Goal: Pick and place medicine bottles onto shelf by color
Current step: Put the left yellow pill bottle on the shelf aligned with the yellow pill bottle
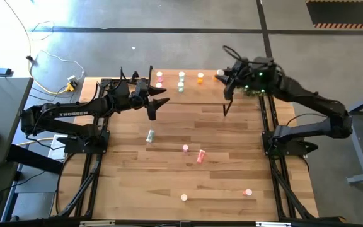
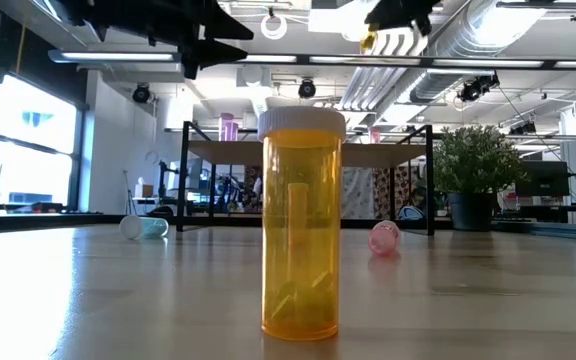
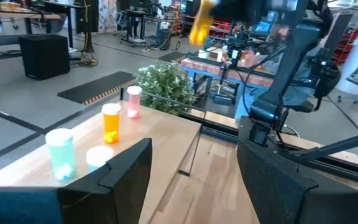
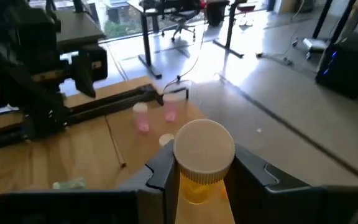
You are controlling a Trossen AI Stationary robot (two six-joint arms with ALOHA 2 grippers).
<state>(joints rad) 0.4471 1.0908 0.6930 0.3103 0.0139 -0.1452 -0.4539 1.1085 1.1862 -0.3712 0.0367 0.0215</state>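
Over the shelf, the right tool is clamped on an orange bottle and should set it beside the other orange one, while the left tool waits, fingers apart.

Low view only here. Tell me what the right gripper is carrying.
Observer: The right gripper is shut on a white-capped orange bottle.
Operator: Give me its position.
Observer: Over the shelf, just right of the standing orange bottle already there.
Operator: Report the left gripper.
Observer: The left gripper is open and empty, near the shelf's left side.
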